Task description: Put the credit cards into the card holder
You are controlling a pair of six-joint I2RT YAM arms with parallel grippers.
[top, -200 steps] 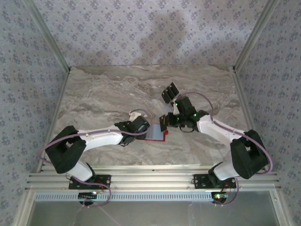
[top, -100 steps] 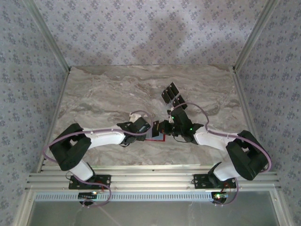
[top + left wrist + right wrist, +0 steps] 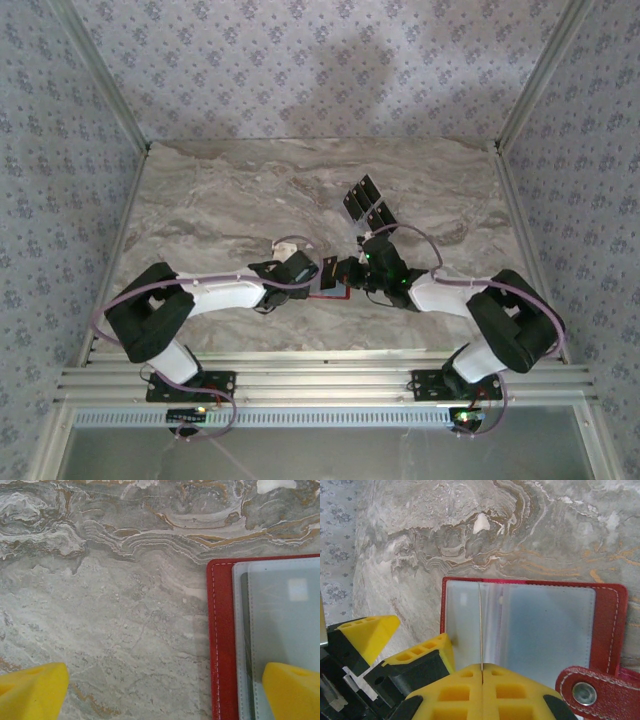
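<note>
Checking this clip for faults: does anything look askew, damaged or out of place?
Nothing stands out. The wallet lies open and flat, the right gripper holds one card on edge over it, several more cards stand beyond.

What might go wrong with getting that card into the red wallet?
1. The credit card, pinched edge-on in the right gripper, may miss the pocket and skid across the smooth lining of the card holder.
2. Only one finger of the open left gripper is over the holder, so it may slide.
</note>
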